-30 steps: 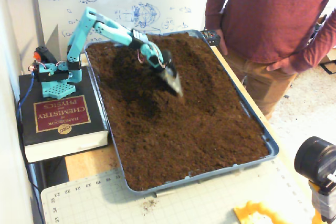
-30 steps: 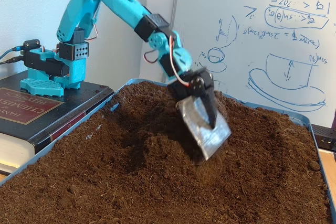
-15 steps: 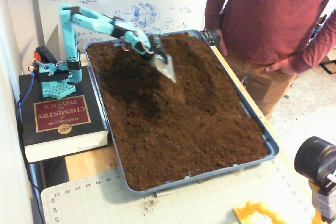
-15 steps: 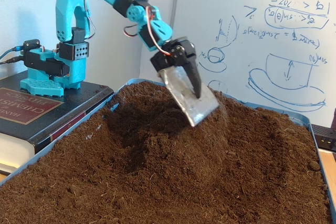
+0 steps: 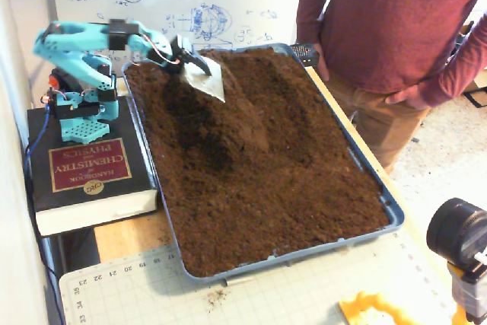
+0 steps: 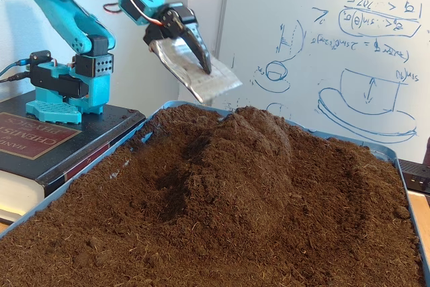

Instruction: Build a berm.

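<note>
Soil in tray (image 5: 389, 211) partly mounded: berm (image 6: 248, 146) short, needs lengthening. Claw (image 6: 201, 75) clamps metal scoop (image 6: 195, 72), raised clear.

A wooden table (image 5: 125, 237) carries a blue soil tray (image 5: 389, 209), thick book (image 5: 91, 176) and cutting mat (image 5: 304, 294).

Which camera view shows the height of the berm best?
The low fixed view at soil level: the berm rises in profile as a rounded hump under the raised scoop. The high fixed view shows its length across the tray, but flattens it.
</note>
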You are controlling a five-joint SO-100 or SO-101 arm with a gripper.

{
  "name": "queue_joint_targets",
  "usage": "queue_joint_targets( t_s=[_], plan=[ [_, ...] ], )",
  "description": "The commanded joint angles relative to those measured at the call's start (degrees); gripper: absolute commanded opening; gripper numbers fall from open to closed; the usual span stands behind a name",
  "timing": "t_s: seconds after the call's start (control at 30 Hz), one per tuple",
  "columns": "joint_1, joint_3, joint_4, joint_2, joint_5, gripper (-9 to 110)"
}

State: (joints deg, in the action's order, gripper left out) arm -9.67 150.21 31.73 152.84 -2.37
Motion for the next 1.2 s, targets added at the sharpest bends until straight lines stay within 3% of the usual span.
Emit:
queue_joint_targets(
  t_s=[0.0, 0.27, 0.6, 0.9, 1.17],
  plan=[
    [1.8, 0.1, 9.8, 5.5, -2.2, 0],
    [9.9, 8.9, 28.8, 6.3, -10.6, 1],
    [17.7, 12.7, 28.8, -19.2, -10.3, 1],
    [18.2, -0.6, 22.4, -47.5, -10.6, 1],
    [18.3, -5.2, 17.7, -49.1, -10.6, 1]
  ],
)
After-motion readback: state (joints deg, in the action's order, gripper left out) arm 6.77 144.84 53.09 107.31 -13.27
